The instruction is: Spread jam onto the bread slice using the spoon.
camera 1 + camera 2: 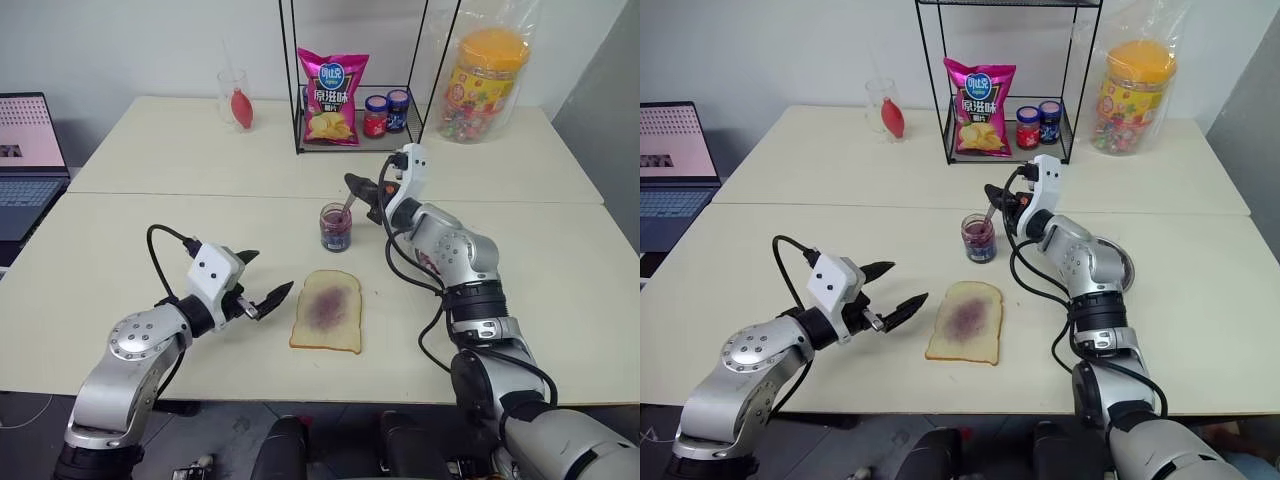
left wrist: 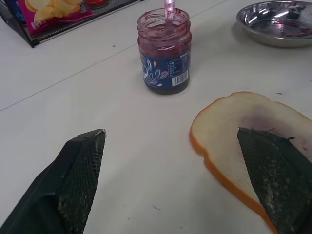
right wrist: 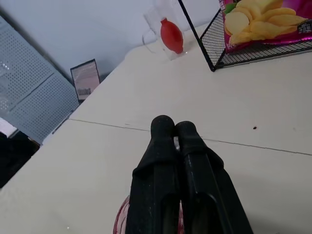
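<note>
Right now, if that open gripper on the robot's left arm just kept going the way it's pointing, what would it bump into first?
Probably the pale bread slice with the purple smear: the left gripper points across the table toward its near edge, angled slightly downward. Depth is uncertain, so it might touch the cream tabletop first.

lighting's bright and even, soft indoor light from above. shadows on the counter (image 1: 150, 230) are faint, just a thin one under the bread slice (image 1: 328, 311). slight glare on the steel plate (image 2: 278, 22), upper right of the left wrist frame. close-up fingers (image 3: 165, 161) look a bit soft, background there mildly blurry.
</note>
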Controlling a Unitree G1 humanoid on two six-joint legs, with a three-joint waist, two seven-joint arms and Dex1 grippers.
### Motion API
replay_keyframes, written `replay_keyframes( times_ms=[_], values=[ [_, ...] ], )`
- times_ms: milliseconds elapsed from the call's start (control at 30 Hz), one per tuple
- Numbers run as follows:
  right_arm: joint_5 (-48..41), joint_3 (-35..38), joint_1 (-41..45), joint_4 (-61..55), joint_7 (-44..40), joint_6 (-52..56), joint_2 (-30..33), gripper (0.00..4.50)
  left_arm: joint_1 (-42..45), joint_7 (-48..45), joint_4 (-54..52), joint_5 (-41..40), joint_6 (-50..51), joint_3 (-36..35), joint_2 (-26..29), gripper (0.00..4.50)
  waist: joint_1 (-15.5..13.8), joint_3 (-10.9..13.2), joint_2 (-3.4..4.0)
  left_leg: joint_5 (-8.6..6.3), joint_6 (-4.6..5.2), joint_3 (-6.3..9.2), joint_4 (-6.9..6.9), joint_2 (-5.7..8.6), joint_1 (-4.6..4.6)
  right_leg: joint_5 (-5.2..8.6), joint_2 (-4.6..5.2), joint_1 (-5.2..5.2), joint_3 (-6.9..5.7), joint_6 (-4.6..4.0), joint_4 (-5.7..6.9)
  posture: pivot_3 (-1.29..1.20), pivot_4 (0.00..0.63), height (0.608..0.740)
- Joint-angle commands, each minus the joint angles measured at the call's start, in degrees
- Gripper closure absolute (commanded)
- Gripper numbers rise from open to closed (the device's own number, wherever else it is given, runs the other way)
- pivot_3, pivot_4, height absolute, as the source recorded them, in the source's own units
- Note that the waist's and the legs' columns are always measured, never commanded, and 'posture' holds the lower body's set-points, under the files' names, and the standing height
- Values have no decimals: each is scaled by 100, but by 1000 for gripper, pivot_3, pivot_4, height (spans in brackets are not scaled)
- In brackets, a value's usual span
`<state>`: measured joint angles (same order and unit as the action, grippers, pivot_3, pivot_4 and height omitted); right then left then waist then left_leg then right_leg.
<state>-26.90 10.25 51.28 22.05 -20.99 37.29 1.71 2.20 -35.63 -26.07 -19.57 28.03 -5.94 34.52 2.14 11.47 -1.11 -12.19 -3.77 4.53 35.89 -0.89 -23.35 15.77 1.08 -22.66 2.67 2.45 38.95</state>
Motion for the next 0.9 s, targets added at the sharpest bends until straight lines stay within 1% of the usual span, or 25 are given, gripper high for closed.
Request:
replay_keyframes(
  times_ms=[33, 800, 900],
  values=[
    [-281, 186, 251, -279, 94, 55, -61, 4491, 57, -10, -19, 32, -175, -17, -14, 0, 4, 0, 0, 0, 0, 0, 0, 0, 0, 0, 0, 0, 0, 0, 0, 0, 150, 740],
    [-558, 520, 419, -173, 328, 64, -30, 4491, 193, -29, 44, 64, -207, 143, -13, 0, 25, 0, 1, 0, 0, -1, -2, 0, -2, 1, 0, -3, 0, 0, -1, 0, 150, 740],
    [-740, 661, 429, -167, 440, 198, -92, 4491, 230, -23, 48, 66, -202, 172, -21, 0, 25, 0, 0, 0, 0, -1, -3, 0, -2, 1, 0, -3, 0, 0, -1, 0, 150, 740]
  ],
)
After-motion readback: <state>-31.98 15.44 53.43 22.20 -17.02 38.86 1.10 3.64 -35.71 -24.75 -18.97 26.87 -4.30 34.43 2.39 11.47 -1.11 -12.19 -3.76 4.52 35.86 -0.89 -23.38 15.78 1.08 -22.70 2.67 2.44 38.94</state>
